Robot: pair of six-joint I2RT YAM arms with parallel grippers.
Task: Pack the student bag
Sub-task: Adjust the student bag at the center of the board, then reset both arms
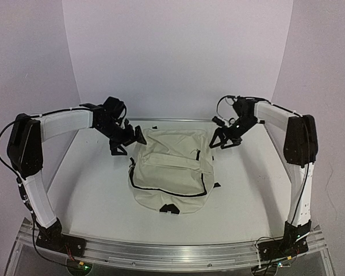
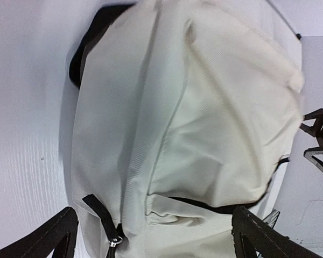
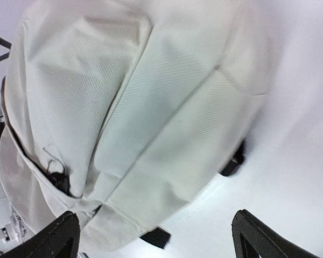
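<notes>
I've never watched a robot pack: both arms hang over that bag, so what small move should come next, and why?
Probably lower the left pincer onto the zipper pull right before it. The bag lies flat and looks zipped shut; the right pincer, like the left, is open and empty, so opening likely comes first.

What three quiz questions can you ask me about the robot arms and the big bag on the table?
1. True or false: the student bag lies on the table between the two arms.
2. Pick one: how do the left jaws and the right jaws stand? A: open and holding nothing. B: shut on a strap. C: shut on a book.
3. Fill the gap: the long zipper curving across the bag's front is coloured ____.

Key: 1 true. 2 A. 3 black.
</notes>
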